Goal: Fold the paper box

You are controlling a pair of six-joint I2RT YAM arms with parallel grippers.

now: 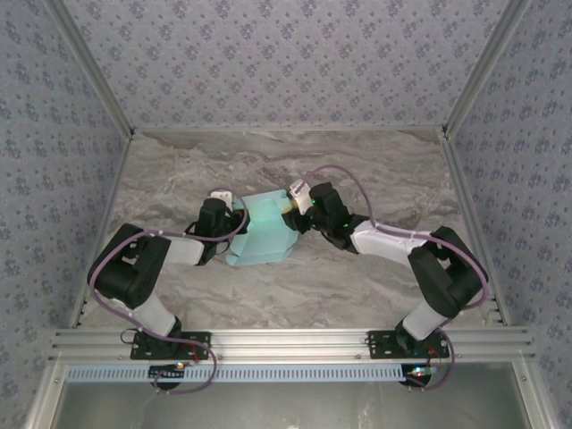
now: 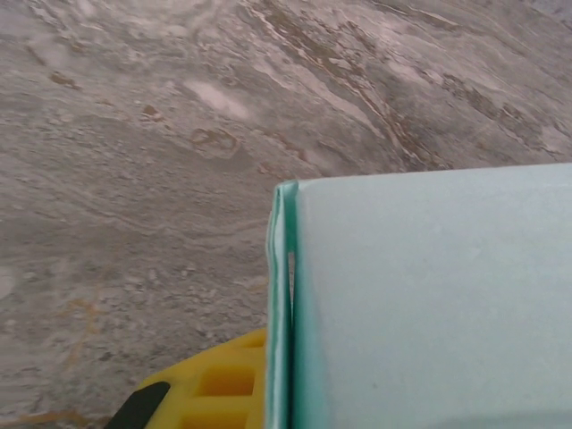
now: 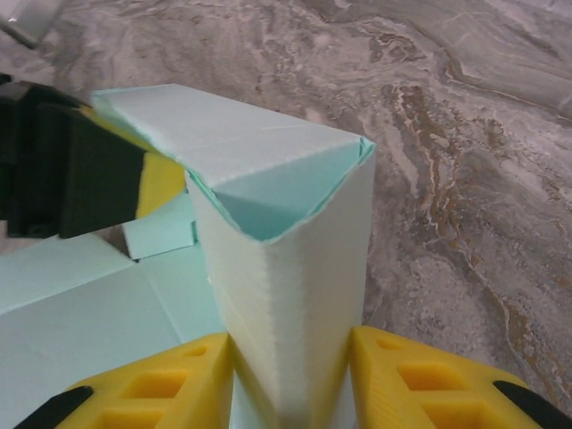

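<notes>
The right gripper (image 3: pixel 290 349) is clamped on the paper box (image 3: pixel 286 268). Its two yellow fingers (image 3: pixel 429 380) press from either side on an upright, folded wall of pale blue-green card that rises between them. At the top of that wall a flap is bent over, leaving a triangular pocket at the corner. The flap's far end lies over the yellow-tipped black finger of the left gripper (image 1: pixel 229 218), which reaches in from the opposite side.

In the left wrist view, one yellow finger (image 2: pixel 210 389) sits just beside the doubled edge of a broad card panel. The other finger is hidden behind the card, but the left gripper is closed on it.

Below the raised wall, flatter panels of the box lie on the tabletop (image 1: pixel 384 170), a marbled grey-brown surface. From above, the box sits near the middle of the tabletop, between the two grippers. The left gripper meets its left side and the right gripper its far right corner. Both arms are bent with their elbows out to the sides, and patterned walls (image 1: pixel 286 54) enclose the tabletop
</notes>
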